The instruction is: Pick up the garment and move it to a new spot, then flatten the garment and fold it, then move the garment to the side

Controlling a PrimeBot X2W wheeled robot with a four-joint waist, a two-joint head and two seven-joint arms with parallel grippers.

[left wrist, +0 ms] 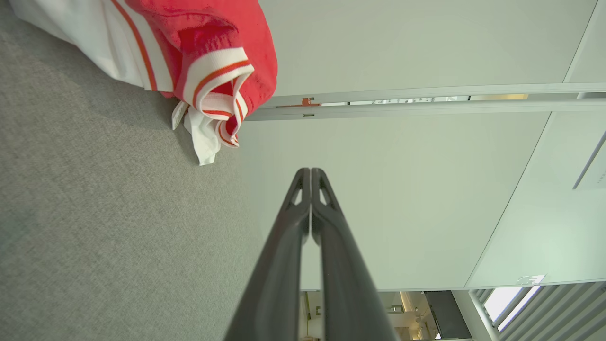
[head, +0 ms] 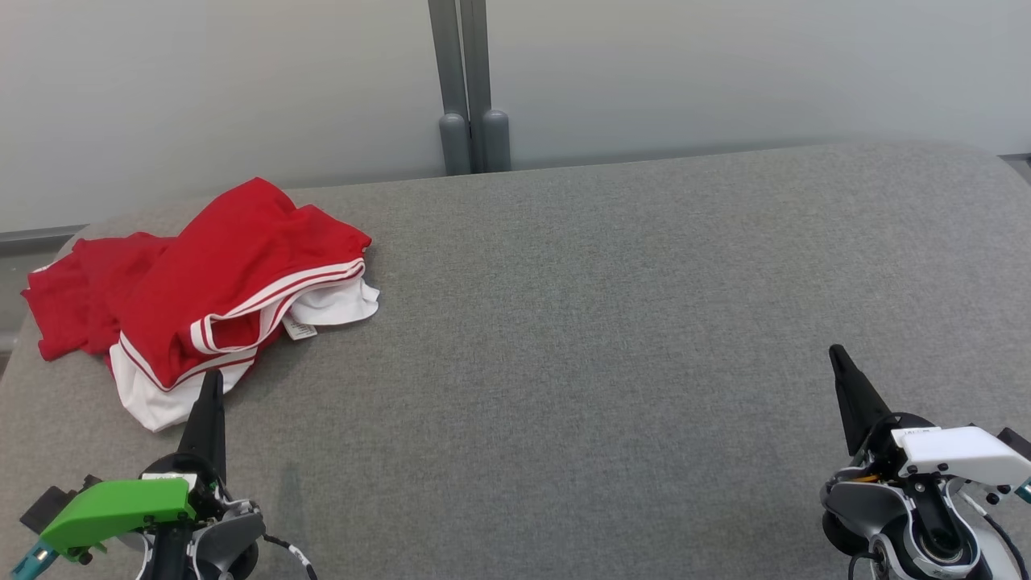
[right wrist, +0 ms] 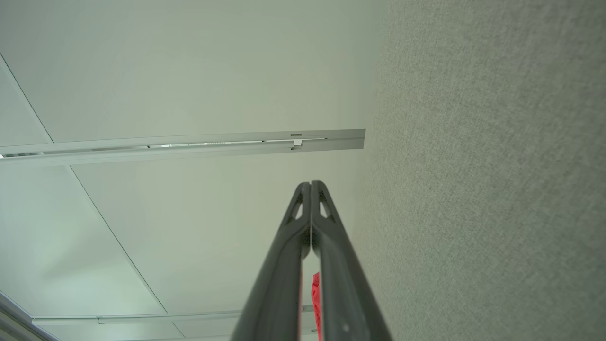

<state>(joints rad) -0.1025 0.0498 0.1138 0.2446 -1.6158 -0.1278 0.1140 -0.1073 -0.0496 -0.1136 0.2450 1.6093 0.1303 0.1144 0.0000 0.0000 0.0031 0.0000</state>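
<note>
Nothing is done yet: the garment (head: 201, 282) lies crumpled on the surface (head: 604, 322). The left end effector (head: 213, 383) is just beside it, the right end effector (head: 836, 356) well apart; both closed, empty.

Looking across a grey fabric desk (head: 612, 338) to a pale panelled wall (head: 765, 64). Meeting twin grey posts (head: 474, 80) at the far edge. Catching daylight through slatted blinds (left wrist: 554, 310) in the left wrist view's lower right corner.
</note>
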